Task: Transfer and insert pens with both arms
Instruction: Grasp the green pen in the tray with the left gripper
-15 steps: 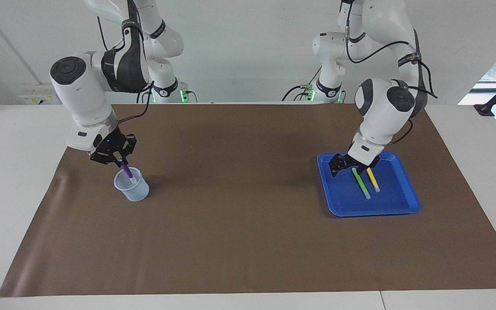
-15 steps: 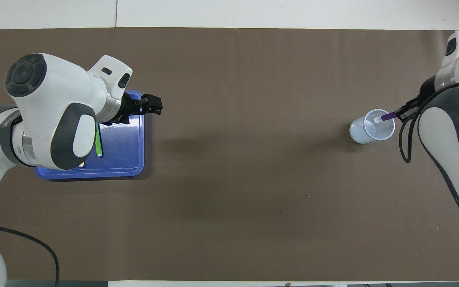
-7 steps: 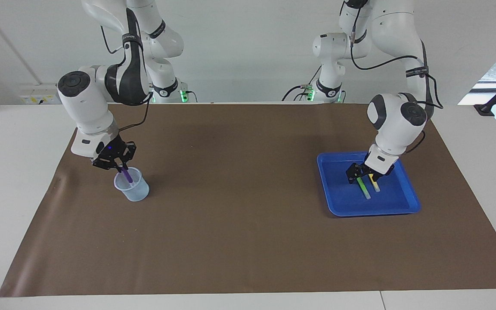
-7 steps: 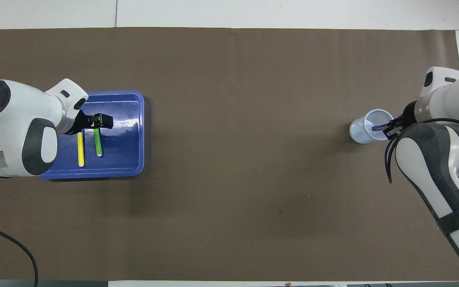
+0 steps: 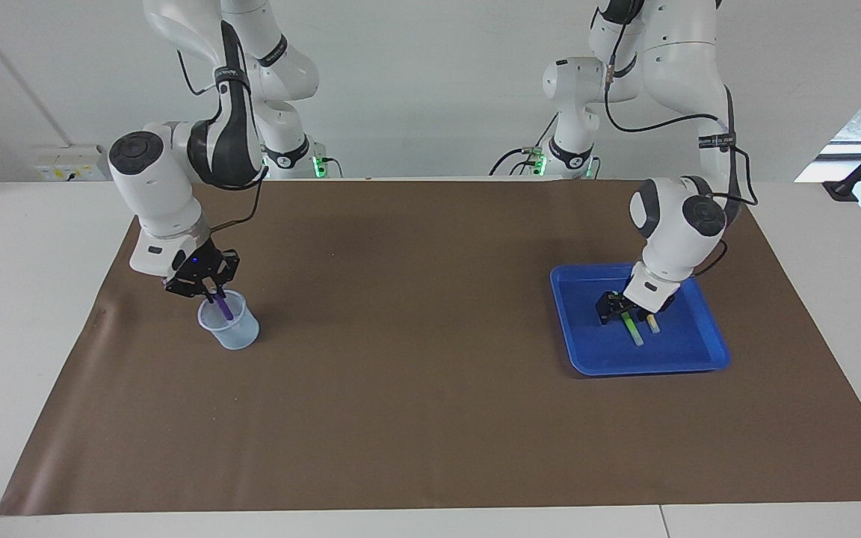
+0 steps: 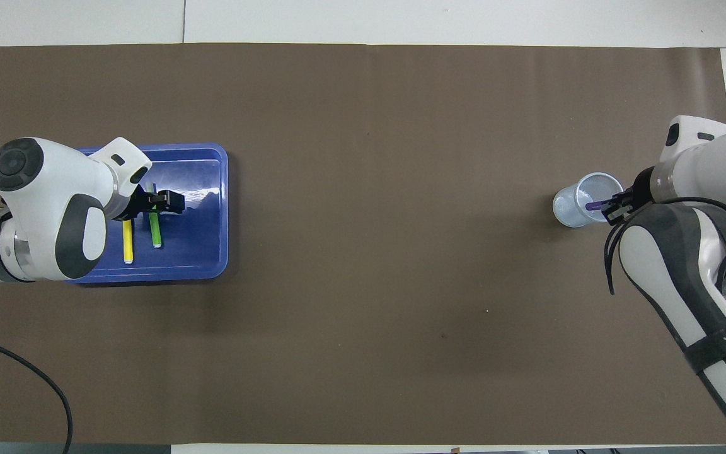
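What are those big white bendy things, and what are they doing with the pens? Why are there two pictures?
They are two robot arms standing at a table. Each one ends in a small black tool for pinching things. One picture looks at the robots from across the table. The other looks down from high above them, so everything looks swapped around.

A brown mat covers the table. On it are a clear cup and a blue tray.

The right arm has its right tool over the cup, at the top end of a purple pen that leans inside it. The left arm has its left tool down in the tray, at one end of a green pen. A yellow pen lies beside it. I cannot tell if either tool is squeezing its pen.
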{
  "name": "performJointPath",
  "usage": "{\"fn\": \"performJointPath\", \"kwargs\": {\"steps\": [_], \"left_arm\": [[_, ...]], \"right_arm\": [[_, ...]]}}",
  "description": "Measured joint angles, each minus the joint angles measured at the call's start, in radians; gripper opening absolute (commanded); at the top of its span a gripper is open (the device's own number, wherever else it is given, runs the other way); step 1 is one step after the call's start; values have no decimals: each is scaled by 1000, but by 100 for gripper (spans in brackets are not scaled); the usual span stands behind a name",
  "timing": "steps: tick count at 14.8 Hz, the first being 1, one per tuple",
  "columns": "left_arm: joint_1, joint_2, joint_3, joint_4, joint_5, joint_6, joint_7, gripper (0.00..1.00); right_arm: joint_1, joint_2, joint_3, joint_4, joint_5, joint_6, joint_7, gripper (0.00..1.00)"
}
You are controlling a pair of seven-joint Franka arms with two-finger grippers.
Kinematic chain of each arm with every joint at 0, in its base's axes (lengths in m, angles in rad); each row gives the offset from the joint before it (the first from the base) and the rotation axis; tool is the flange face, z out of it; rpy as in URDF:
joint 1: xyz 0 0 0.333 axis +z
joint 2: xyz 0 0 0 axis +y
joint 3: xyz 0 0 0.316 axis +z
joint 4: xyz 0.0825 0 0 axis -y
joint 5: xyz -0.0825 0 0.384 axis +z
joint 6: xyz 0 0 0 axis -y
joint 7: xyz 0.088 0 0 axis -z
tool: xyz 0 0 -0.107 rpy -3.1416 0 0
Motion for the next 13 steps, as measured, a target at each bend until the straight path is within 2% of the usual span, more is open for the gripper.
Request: {"fn": "performJointPath", "kwargs": {"steps": [1,3,5,7,10,13], "left_arm": [[2,-1,2,0,3,0,0,0],[13,-6,3,0,8,0,0,0],[15,-8,4,0,10,-2,0,0],[14,-10,1,0,10,-9,0,0],[12,-33,-4,12,10,-67,-15,0],[-3,-69,-11,86,10,-219,-72,0]], "right_arm": [[0,0,0,-1,0,2,0,85],[0,-1,0,0,0,2,0,100],[1,-2,1,16,0,-6,0,100],[3,-1,5,80,24,-85,0,100],[18,-1,11,198,167,-223,0,100],[22,-1,12,227,390,-293,43,100]]}}
